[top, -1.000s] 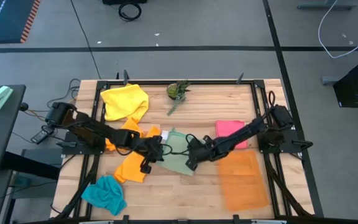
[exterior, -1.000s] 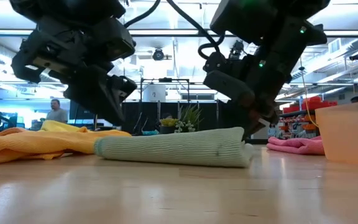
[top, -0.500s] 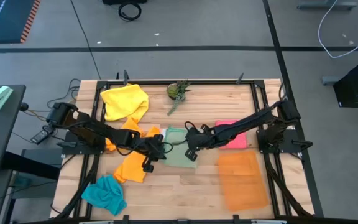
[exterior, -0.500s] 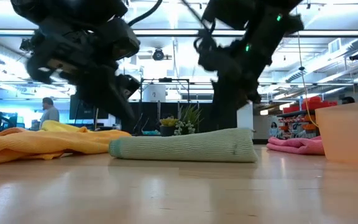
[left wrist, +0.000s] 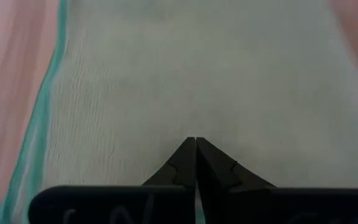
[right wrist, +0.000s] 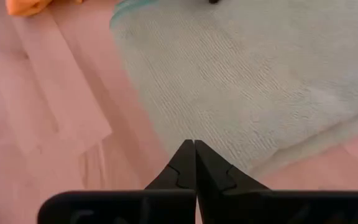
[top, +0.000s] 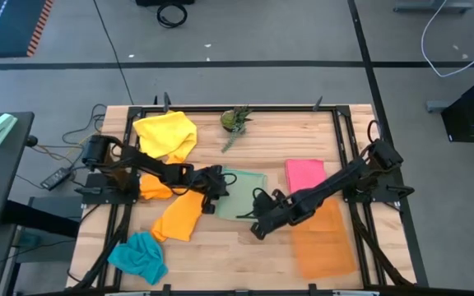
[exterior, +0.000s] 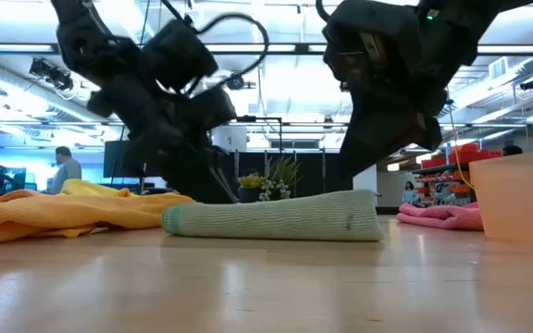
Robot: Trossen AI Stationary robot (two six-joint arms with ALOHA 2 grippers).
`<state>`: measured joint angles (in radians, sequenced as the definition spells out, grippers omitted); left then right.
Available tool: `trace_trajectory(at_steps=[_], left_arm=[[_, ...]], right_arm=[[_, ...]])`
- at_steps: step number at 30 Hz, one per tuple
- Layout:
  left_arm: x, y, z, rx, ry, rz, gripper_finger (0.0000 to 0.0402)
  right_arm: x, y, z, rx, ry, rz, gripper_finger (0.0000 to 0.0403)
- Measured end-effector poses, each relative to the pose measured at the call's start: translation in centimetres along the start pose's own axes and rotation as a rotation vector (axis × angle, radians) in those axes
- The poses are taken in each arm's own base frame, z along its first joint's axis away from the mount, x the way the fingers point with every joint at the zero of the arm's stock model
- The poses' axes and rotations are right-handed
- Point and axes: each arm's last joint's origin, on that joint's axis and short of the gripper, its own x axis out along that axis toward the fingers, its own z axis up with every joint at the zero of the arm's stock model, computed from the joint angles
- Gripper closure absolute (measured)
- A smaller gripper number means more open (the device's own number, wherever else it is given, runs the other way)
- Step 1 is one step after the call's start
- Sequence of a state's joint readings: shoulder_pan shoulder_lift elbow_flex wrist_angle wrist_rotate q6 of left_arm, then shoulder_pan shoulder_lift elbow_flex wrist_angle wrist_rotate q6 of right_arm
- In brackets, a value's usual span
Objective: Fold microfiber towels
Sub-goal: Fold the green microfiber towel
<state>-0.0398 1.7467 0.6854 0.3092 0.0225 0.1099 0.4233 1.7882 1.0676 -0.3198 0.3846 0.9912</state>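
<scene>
The soft pale green microfiber towel [top: 242, 191] is lying folded flat near the middle of the pale wooden tabletop [top: 278, 140]. The left tool [top: 218, 182] is hovering over the towel's left edge with its fingers pressed together, pinching nothing. The right tool [top: 259, 229] is hanging just off the towel's near right corner, fingers likewise pressed together and empty. A crumpled orange microfiber towel [top: 178, 218] is lying beside the green one.
</scene>
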Motion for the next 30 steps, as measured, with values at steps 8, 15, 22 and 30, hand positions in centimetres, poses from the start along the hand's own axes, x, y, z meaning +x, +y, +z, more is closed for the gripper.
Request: trace_trajectory(at_steps=[8, 15, 22, 30], left_arm=[[0.2, 0.3, -0.2, -0.016, 0.008, 0.006, 0.0390], [-0.1, 0.8, 0.0, -0.034, -0.004, 0.020, 0.0393], [-1.1, 0.6, 1.4, -0.038, -0.098, 0.012, 0.0380], [-1.4, -4.8, 1.7, 0.015, -0.098, -0.253, 0.0396]], right_arm=[[2.6, -0.7, -1.3, 0.024, 0.082, -0.045, 0.0402], [2.2, -0.6, -1.3, 0.037, 0.142, -0.017, 0.0402], [0.9, -0.9, 0.7, -0.019, 0.089, -0.074, 0.0402], [0.7, -4.7, 4.0, -0.029, 0.110, -0.240, 0.0402]])
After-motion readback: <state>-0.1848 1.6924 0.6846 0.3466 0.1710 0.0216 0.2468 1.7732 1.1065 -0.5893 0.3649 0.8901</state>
